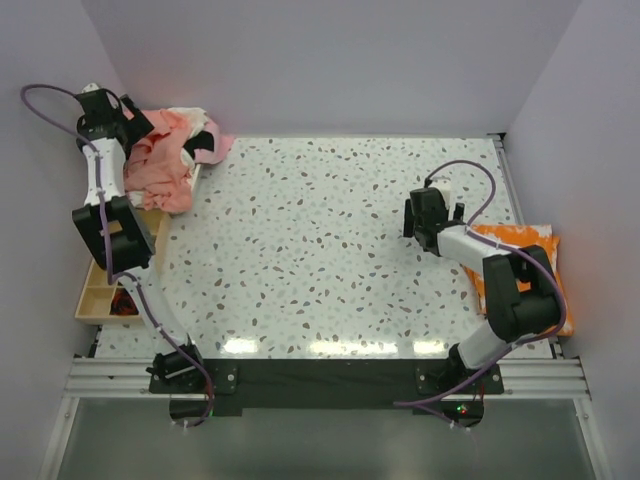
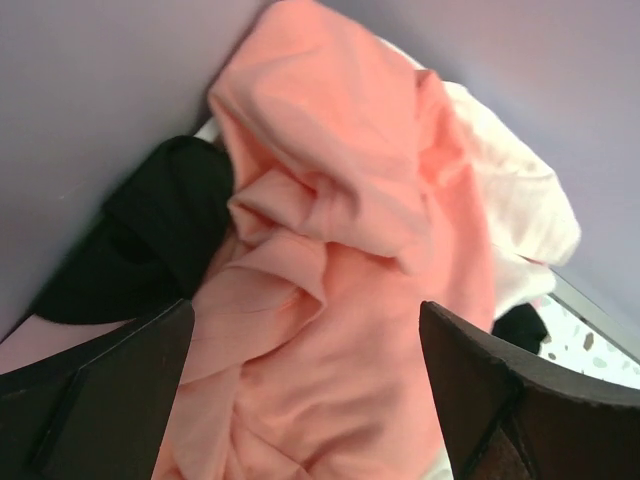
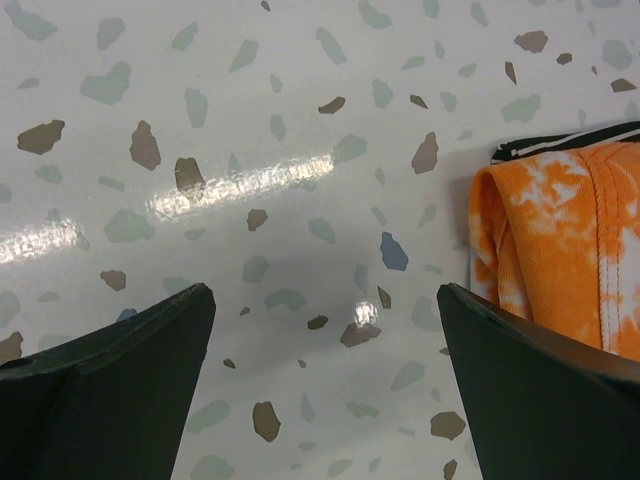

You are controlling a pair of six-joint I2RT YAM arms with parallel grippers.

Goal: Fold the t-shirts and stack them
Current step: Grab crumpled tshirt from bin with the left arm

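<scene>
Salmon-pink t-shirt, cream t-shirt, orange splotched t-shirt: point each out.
salmon-pink t-shirt (image 2: pixel 340 250): left wrist view, crumpled middle.
cream t-shirt (image 2: pixel 510 200): left wrist view, bulge behind the pink one.
orange splotched t-shirt (image 3: pixel 540 250): right wrist view, folded edge.

two arms (image 1: pixel 104 185) (image 1: pixel 478 252), one orange t-shirt (image 1: pixel 532 238), one salmon-pink t-shirt (image 1: pixel 155 165), one tray (image 1: pixel 97 292).

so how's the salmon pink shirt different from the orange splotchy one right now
The salmon-pink shirt is plain; the orange shirt has white splotches. The salmon-pink shirt is crumpled on a heap with cream cloth and black cloth in the far left corner; the orange shirt lies folded flat at the right edge of the table. Both are soft cloth, and neither is gripped.
</scene>
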